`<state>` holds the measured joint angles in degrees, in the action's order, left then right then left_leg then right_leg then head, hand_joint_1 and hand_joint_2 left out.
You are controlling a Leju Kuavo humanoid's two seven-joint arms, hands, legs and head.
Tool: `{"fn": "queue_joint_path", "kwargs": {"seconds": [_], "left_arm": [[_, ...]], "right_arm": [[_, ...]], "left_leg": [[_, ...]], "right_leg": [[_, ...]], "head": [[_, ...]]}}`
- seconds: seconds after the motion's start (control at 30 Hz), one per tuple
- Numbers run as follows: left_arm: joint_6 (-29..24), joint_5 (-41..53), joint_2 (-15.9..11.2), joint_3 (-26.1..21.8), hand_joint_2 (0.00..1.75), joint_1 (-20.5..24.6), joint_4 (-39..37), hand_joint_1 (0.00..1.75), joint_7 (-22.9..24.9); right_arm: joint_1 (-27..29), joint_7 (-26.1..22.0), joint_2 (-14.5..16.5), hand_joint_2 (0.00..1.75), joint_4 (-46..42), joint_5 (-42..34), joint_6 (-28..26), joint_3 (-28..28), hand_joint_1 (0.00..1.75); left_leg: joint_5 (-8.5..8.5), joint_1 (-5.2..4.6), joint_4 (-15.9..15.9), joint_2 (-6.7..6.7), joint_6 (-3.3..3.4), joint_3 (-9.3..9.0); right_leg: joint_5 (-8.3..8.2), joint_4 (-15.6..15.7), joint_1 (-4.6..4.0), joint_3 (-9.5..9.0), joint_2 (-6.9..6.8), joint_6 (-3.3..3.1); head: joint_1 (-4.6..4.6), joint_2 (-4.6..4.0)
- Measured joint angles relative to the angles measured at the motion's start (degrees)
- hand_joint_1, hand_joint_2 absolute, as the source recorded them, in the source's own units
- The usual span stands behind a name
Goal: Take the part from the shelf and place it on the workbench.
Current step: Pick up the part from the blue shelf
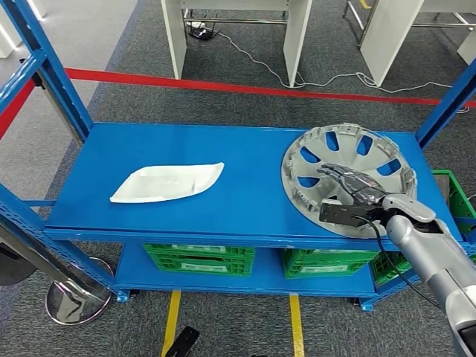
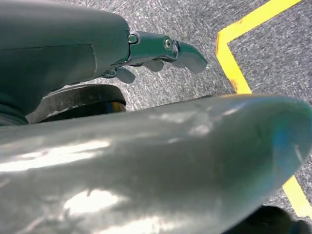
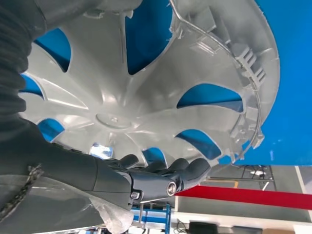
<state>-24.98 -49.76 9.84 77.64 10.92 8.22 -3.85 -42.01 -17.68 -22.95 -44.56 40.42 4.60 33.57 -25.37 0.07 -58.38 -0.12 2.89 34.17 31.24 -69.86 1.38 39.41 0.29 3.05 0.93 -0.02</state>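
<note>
A silver wheel cover [image 1: 348, 152] lies inner side up at the right end of the blue shelf [image 1: 247, 201], its near rim reaching past the shelf's front edge. My right hand [image 1: 351, 186] reaches in over that near rim, dark fingers stretched across the spokes. In the right wrist view the fingers [image 3: 158, 178] lie on the wheel cover [image 3: 147, 97]. My left hand [image 2: 158, 51] hangs over the carpet, fingers extended and holding nothing.
A flat white part [image 1: 168, 182] lies on the shelf's left half. Green crates [image 1: 199, 259] stand on the lower level, another [image 1: 457, 197] at the right. Blue uprights frame both ends. Beyond a red floor line [image 1: 224, 85] stand white workbench legs [image 1: 294, 37].
</note>
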Motion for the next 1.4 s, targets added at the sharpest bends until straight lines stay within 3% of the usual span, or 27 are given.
{"fn": "queue_joint_path", "kwargs": {"seconds": [0.07, 0.13, 0.27, 0.33, 0.4, 0.43, 0.47, 0.5, 0.57, 0.6, 0.67, 0.77, 0.83, 0.9, 0.97, 1.0, 1.07, 1.13, 1.23, 1.3, 1.4], "left_arm": [[0.0, 0.0, 0.0, 0.0, 0.00, 0.0, 0.0, 0.00, 0.0], [0.0, 0.0, 0.0, 0.0, 0.00, 0.0, 0.0, 0.00, 0.0], [-0.1, -0.1, 0.0, 0.0, 0.00, 0.0, 0.0, 0.00, 0.1], [-0.3, -0.3, -0.1, 0.0, 0.00, 0.0, 0.0, 0.00, 0.3], [-0.4, -0.7, -0.3, 0.0, 0.00, -0.1, 0.0, 0.00, 0.4], [-0.4, -0.8, -0.3, 0.0, 0.00, -0.1, 0.0, 0.00, 0.5], [-0.4, -0.9, -0.4, 0.0, 0.00, -0.1, 0.0, 0.00, 0.6], [-0.4, -1.0, -0.5, 0.0, 0.00, -0.2, 0.0, 0.00, 0.7], [-0.4, -1.2, -0.6, 0.0, 0.00, -0.3, 0.0, 0.00, 1.0], [-0.4, -1.2, -0.7, 0.0, 0.00, -0.4, 0.0, 0.00, 1.0], [-0.4, -1.3, -0.8, 0.0, 0.00, -0.4, 0.0, 0.00, 1.1], [-0.4, -1.4, -0.8, 0.1, 0.00, -0.5, 0.0, 0.00, 1.3], [-0.4, -1.4, -0.8, 0.2, 0.00, -0.5, 0.0, 0.00, 1.3], [-0.4, -1.4, -0.8, 0.4, 0.00, -0.6, 0.0, 0.00, 1.5], [-0.4, -1.4, -0.9, 0.6, 0.00, -0.6, 0.0, 0.00, 1.7], [-0.4, -1.4, -0.9, 0.7, 0.00, -0.6, 0.0, 0.00, 1.8], [-0.3, -1.3, -0.9, 1.0, 0.00, -0.6, 0.0, 0.00, 2.0], [-0.3, -1.3, -0.9, 1.3, 0.00, -0.5, 0.0, 0.00, 2.3], [-0.3, -1.2, -1.0, 1.6, 0.00, -0.5, 0.0, 0.00, 2.6], [-0.3, -1.2, -1.1, 1.6, 0.00, -0.5, 0.0, 0.00, 2.6], [-0.3, -1.3, -1.3, 1.8, 0.00, -0.5, 0.0, 0.00, 2.7]], "right_arm": [[-0.2, 0.0, 0.0, 1.75, 0.1, -0.1, 0.0, 0.1, 0.00], [-0.4, -0.1, 0.2, 1.75, 0.1, -0.1, 0.0, 0.2, 0.00], [-1.0, -0.1, 0.7, 1.75, 0.2, -0.3, 0.0, 0.4, 0.00], [-1.5, -0.2, 0.9, 1.75, 0.5, -0.4, 0.3, 0.5, 0.00], [-2.0, -0.5, 1.2, 1.75, 1.1, -0.8, 0.5, 0.6, 0.00], [-2.1, -0.9, 1.4, 1.75, 1.4, -1.2, 0.5, 0.7, 0.00], [-2.2, -1.2, 1.5, 1.75, 1.6, -1.7, 0.5, 0.7, 0.00], [-2.2, -1.6, 1.6, 1.75, 1.7, -2.1, 0.3, 0.7, 0.00], [-2.2, -2.4, 1.8, 1.75, 1.7, -3.3, -0.8, 0.7, 0.00], [-2.1, -2.8, 1.9, 1.75, 1.6, -4.0, -1.7, 0.6, 0.00], [-1.4, -3.5, 2.1, 1.75, 0.8, -4.9, -4.0, 0.3, 0.00], [0.4, -4.1, 2.6, 1.75, -1.3, -5.3, -7.2, -0.6, 0.00], [1.6, -4.4, 3.0, 1.75, -2.6, -5.4, -8.6, -1.3, 0.00], [2.6, -4.5, 3.1, 1.75, -3.4, -5.5, -9.0, -2.0, 0.00], [3.6, -4.5, 3.2, 1.75, -4.0, -5.5, -9.0, -2.5, 0.00], [4.1, -4.5, 3.3, 1.75, -4.3, -5.4, -9.1, -2.7, 0.00], [4.6, -4.6, 3.4, 1.75, -4.8, -5.2, -9.2, -3.3, 0.00], [4.5, -4.8, 3.6, 1.75, -5.1, -5.1, -9.3, -3.8, 0.00], [4.7, -5.3, 3.9, 1.75, -5.5, -4.7, -9.1, -4.0, 0.00], [4.7, -5.4, 4.0, 1.75, -5.8, -4.5, -8.8, -4.1, 0.00], [4.7, -5.3, 4.0, 1.75, -6.0, -4.4, -8.5, -4.3, 0.00]], "left_leg": [[-0.08, -0.14, -0.1, -0.01, -0.20, -0.09], [-0.04, -0.32, -0.2, -0.06, -0.69, 0.07], [-0.51, -0.24, -1.0, -0.10, -1.96, 0.40], [-3.39, -0.09, -5.6, -0.09, -2.63, 2.36], [-6.89, 0.08, -13.2, -0.07, -3.08, 5.71], [-7.54, 0.17, -15.6, -0.07, -3.21, 6.74], [-7.14, 0.27, -16.2, -0.07, -3.28, 6.87], [-5.70, 0.37, -14.4, -0.07, -3.30, 5.93], [-1.99, 0.47, -7.0, -0.09, -3.26, 2.36], [-0.94, 0.45, -3.7, -0.11, -3.12, 0.89], [-0.71, 0.28, -0.9, -0.15, -2.64, -0.08], [-0.39, 0.32, -0.3, -0.11, -1.37, -0.01], [-0.09, 0.43, 0.2, -0.12, -0.54, -0.08], [-0.07, 0.25, 0.2, -0.21, -0.22, 0.00], [-0.13, 0.09, 0.1, -0.28, -0.16, -0.03], [-0.19, 0.04, 0.1, -0.30, -0.15, -0.08], [-0.39, -0.02, 0.0, -0.29, -0.32, -0.21], [-0.58, -0.26, -0.3, -0.27, -0.77, 0.00], [-0.63, -0.40, -0.5, -0.22, -1.50, 0.31], [-1.76, -0.33, -1.8, -0.18, -2.12, 0.74], [-6.59, -0.14, -11.1, -0.14, -2.94, 4.89]], "right_leg": [[-3.28, 7.1, -0.08, -3.74, -0.19, -0.29], [-4.21, 11.6, -0.27, -6.21, -0.31, -0.66], [-4.39, 12.3, -0.21, -6.68, -0.37, -1.78], [-4.60, 12.5, -0.01, -6.77, -0.51, -2.34], [-4.63, 12.5, -0.01, -6.64, -0.57, -2.56], [-4.65, 12.5, 0.00, -6.62, -0.58, -2.56], [-4.65, 12.5, 0.02, -6.62, -0.57, -2.54], [-4.64, 12.4, 0.07, -6.66, -0.53, -2.50], [-4.55, 12.3, 0.13, -6.65, -0.38, -2.21], [-4.51, 12.1, 0.07, -6.50, -0.28, -1.94], [-4.65, 12.1, -0.07, -6.09, -0.16, -1.23], [-4.42, 12.0, 0.11, -5.55, -0.19, -0.32], [-2.01, 7.9, 0.19, -3.44, -0.23, -0.14], [1.13, 0.3, 0.15, 0.34, -0.23, -0.17], [1.52, -3.7, 0.14, 2.71, -0.25, -0.19], [0.18, -2.5, 0.14, 2.41, -0.26, -0.25], [-3.71, 4.3, 0.13, -0.58, -0.35, -0.48], [-5.53, 10.3, -0.05, -3.65, -0.41, -0.75], [-5.35, 11.6, -0.19, -4.38, -0.28, -1.27], [-5.38, 11.7, 0.03, -4.52, -0.30, -1.80], [-5.33, 11.8, 0.13, -4.69, -0.38, -2.36]], "head": [[0.01, 0.00], [0.08, 0.00], [0.15, 0.00], [0.27, 0.00], [0.33, 0.00], [0.33, 0.00], [0.32, 0.00], [0.32, 0.00], [0.33, 0.00], [0.34, 0.00], [0.33, 0.00], [0.30, 0.00], [0.13, 0.00], [0.02, 0.00], [0.01, 0.00], [0.01, 0.00], [0.00, 0.00], [0.01, 0.00], [0.05, 0.00], [0.20, 0.00], [0.44, 0.00]]}}
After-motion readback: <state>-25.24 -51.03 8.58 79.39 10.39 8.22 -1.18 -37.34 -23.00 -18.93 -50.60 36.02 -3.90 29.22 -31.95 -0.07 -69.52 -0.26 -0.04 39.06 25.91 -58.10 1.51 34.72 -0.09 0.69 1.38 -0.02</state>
